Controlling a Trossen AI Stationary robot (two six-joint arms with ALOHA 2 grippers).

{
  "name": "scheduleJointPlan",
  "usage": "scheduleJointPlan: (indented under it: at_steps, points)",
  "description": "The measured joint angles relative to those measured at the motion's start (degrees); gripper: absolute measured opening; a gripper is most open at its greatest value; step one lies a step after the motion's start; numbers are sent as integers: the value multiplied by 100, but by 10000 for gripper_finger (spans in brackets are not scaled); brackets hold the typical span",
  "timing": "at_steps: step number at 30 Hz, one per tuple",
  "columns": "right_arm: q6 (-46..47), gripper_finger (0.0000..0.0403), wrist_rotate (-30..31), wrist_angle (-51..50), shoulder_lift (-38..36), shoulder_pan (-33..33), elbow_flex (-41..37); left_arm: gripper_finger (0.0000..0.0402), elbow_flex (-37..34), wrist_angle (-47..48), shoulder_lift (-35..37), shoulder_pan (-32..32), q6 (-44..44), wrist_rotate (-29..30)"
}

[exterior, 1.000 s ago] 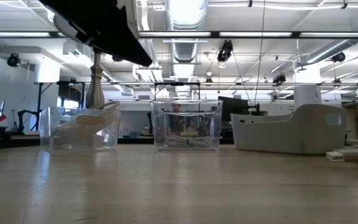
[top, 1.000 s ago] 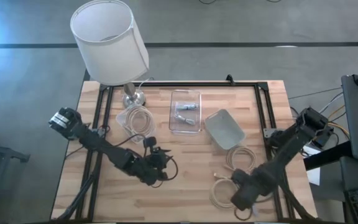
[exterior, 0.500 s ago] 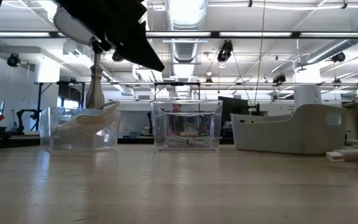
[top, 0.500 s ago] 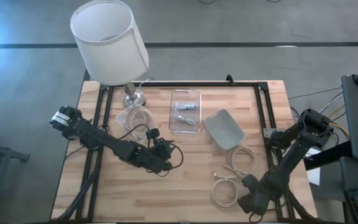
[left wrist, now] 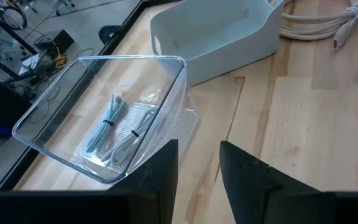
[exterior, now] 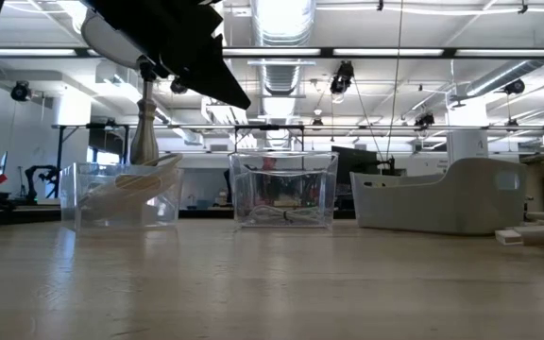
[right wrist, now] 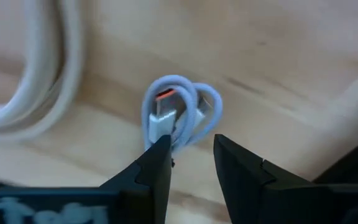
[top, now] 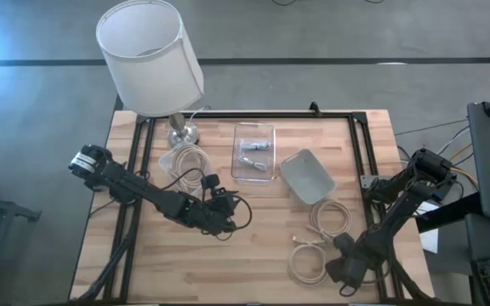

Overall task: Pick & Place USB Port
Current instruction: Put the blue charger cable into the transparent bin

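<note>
Two arms over the tabletop; right end effector, fingers narrowly parted, hovers above a coiled USB cable at the near right edge; left end effector, slightly parted and empty, faces the clear bin; risk: an off-centre close may pinch one loop, uncoiling the cable.

Wooden table with bins, cables

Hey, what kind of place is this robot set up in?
Probably a robotics lab or open workshop: exposed ceiling ducts and strip lights overhead, equipment stands behind the wooden table, and two arms working among cable bins.
</note>
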State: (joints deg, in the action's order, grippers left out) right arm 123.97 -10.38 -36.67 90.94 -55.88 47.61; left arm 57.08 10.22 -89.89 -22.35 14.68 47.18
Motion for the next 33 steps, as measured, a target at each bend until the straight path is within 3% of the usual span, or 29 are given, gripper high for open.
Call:
scheduleJointPlan:
  at_steps: [8, 17, 23, 33]
  points:
    - [249, 84, 564, 58, -20, 14, -262, 122, 0, 4, 0, 0, 2, 0]
    - [56, 22, 615, 101, -18, 20, -269, 122, 0, 4, 0, 1, 4, 0]
    - [-156, 15, 623, 45, -44, 20, -175, 122, -2, 3, 0, 2, 4, 0]
    - [-508, 14, 788, -1839, -61, 17, 1043, 122, -7, 4, 0, 13, 7, 2]
